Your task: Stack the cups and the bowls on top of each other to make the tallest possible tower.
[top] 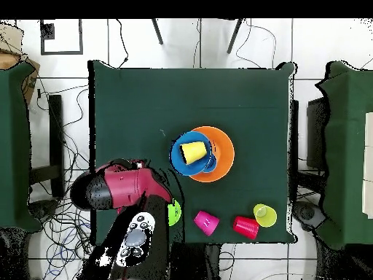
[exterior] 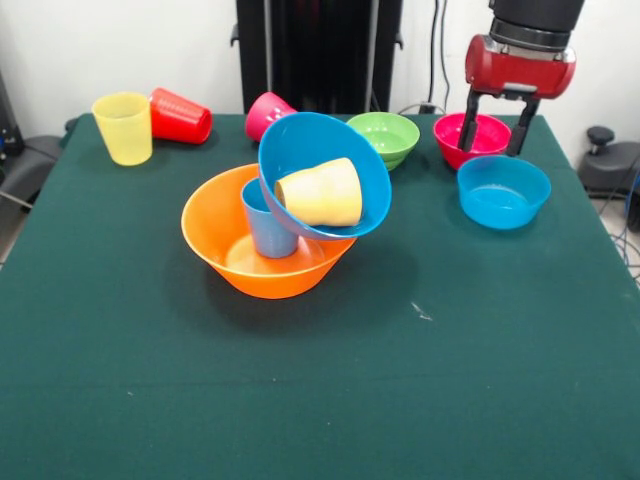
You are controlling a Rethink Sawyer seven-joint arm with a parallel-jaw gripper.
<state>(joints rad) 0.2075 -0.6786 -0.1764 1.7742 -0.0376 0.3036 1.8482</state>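
Cups and bowls are spread over the dark green desk [exterior: 320, 400]; mid-desk the big orange bowl [exterior: 225, 250] holds an upright light blue cup [exterior: 266, 232], with the large blue bowl [exterior: 370, 190] tipped on it and a pale orange cup [exterior: 322, 192] lying inside; the pincer [exterior: 497, 127] hangs spread apart over the small blue bowl [exterior: 503, 192], magenta bowl beside; white walls, cables trailing on the tiled floor [top: 73, 146].
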